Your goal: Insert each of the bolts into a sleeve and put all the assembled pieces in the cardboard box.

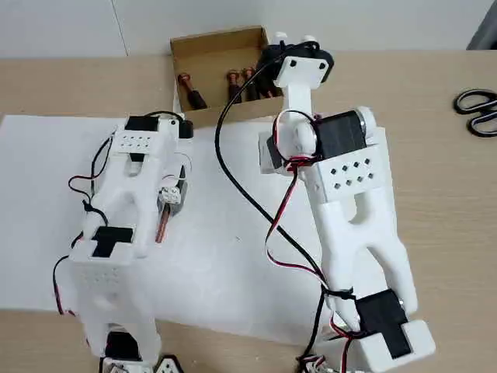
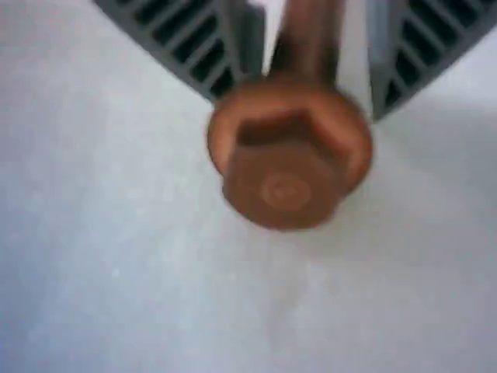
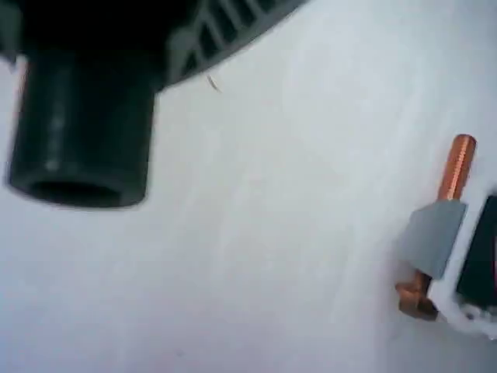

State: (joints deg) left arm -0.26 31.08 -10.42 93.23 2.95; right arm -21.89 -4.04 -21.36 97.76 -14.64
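Writing first: the only mark on show is a faint round stamp on the head of the bolt [image 2: 287, 167], and it is too blurred to read. On to the action: the left gripper [image 2: 304, 54] has that copper bolt clamped by the shank, ribbed grey jaws pressing in from either side, the flanged hex head sticking out past the tips just above the white sheet [image 2: 116, 272]. From the high view the bolt [image 1: 161, 225] shows as a slim rod under the left gripper [image 1: 168, 203], its long axis running from the box side down toward the arm bases, a touch slanted, head at the end nearer the box. Over to the other side, where the right gripper [image 3: 101, 35] is closed on the black sleeve [image 3: 81, 132], a short tube whose open mouth points away from the jaws, out over the sheet. Beyond it sits the bolt [image 3: 458, 167] again, well apart from the sleeve, threaded end and head poking out on opposite sides of a grey jaw. The cardboard box [image 1: 180, 58] sits at the far edge of the sheet, the right arm [image 1: 349, 186] stretching up to it, and assembled pieces [image 1: 192, 92] lie inside, copper heads and dark sleeves. Scissors [image 1: 477, 109] rest on the bare table [image 1: 443, 202], far right
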